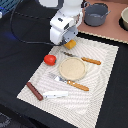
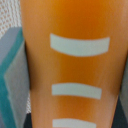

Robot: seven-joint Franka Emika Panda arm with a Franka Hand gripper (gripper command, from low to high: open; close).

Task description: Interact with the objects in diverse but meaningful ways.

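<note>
**Mia:** Looking at the mat point(image 1: 100, 75), I see lots of toy food. Where is the robot's claw point(image 1: 64, 36)?

**Ben:** It hangs over the far edge of the mat, just past the round plate point(image 1: 73, 68). Something yellow-orange pokes out under it. That is the bread block point(image 1: 70, 43).

**Mia:** Does the claw have the bread?

**Ben:** It looks that way. In the wrist view the orange bread point(image 2: 75, 65) fills almost the whole picture, with pale stripes across it. A gray and teal finger point(image 2: 12, 80) sits right against one side. So the claw seems closed on the bread. I cannot see the other finger well.

**Mia:** Is the bread lifted up or touching the mat?

**Ben:** I cannot tell. It is very near the mat edge.

**Mia:** What else is there?

**Ben:** The red tomato point(image 1: 49, 59) sits near the plate, on the exterior view's left. The tan plate is in the middle of the mat. The knife point(image 1: 84, 58) with the orange handle lies on the far side of the plate, and the fork point(image 1: 70, 82) lies on the near side, just beside it.

**Mia:** And the sausage?

**Ben:** The brown sausage stick point(image 1: 34, 91) lies by the near corner of the mat, on the exterior view's left. The flat white piece point(image 1: 55, 93) lies just beside it.

**Mia:** What is off the mat?

**Ben:** A gray pot point(image 1: 96, 14) stands on a brown board point(image 1: 112, 31), far from the toys.
</note>
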